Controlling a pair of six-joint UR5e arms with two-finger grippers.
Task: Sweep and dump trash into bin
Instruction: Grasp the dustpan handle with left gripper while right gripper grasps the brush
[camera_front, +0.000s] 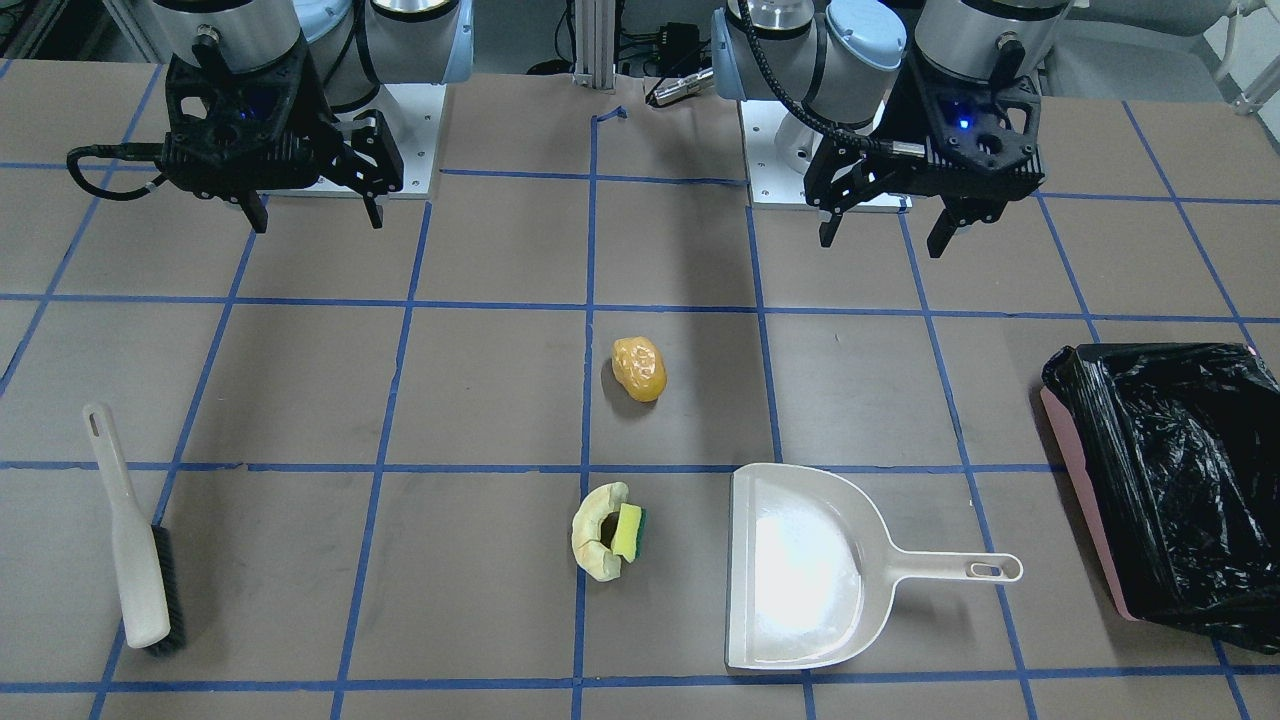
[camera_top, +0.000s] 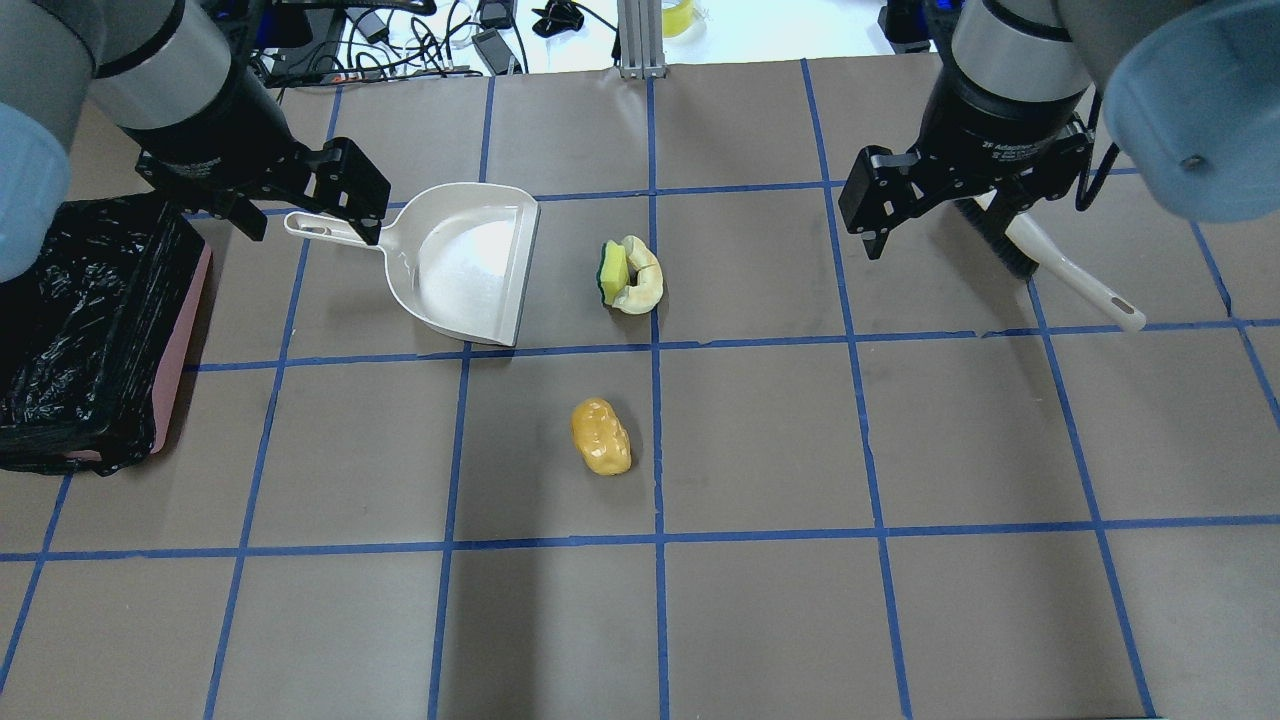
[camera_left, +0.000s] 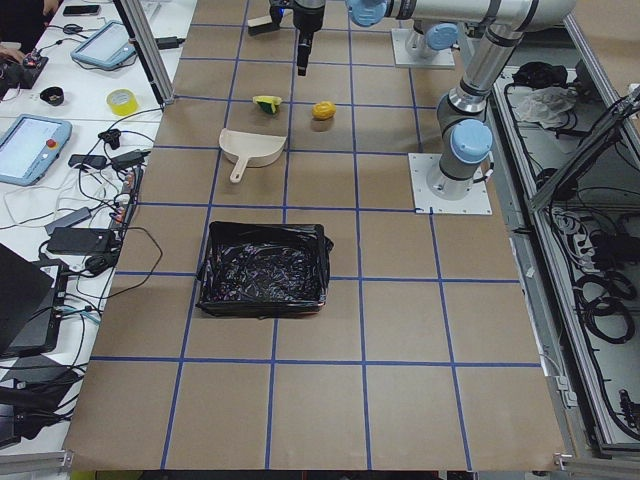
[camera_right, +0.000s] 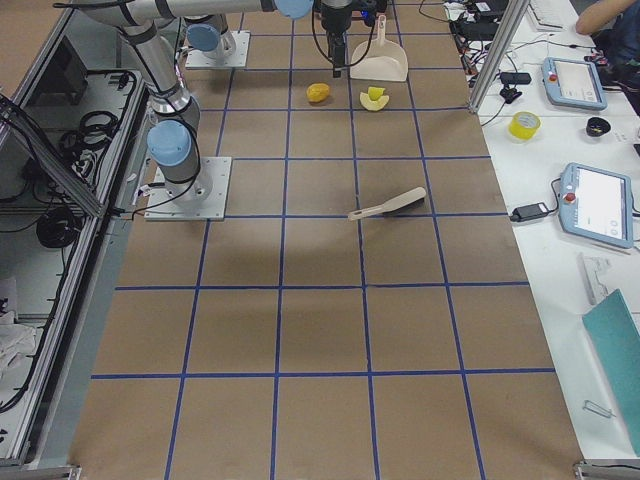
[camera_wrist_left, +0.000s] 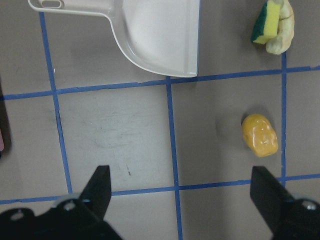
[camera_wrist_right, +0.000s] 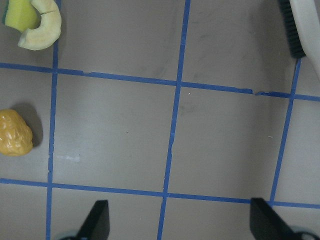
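The orange-yellow lump (camera_front: 640, 368) lies mid-table and also shows in the overhead view (camera_top: 600, 437). The cream crescent (camera_front: 592, 530) lies beyond it with the yellow-green sponge block (camera_front: 630, 532) tucked against it. The pink bin (camera_front: 1085, 500) with its black bag stands at the table's end on my left side (camera_top: 185, 340). My left gripper (camera_front: 885, 228) is open and empty, hovering above the table near my base; in the overhead view (camera_top: 312, 232) it is over the dustpan handle. My right gripper (camera_front: 320, 222) is open and empty, hovering above the table (camera_top: 935, 245).
A beige dustpan (camera_front: 800, 560) lies between the crescent and the bin, its mouth away from the trash. A white hand brush (camera_front: 140, 560) with dark bristles lies on my right side (camera_top: 1060, 270). Blue tape lines grid the brown table.
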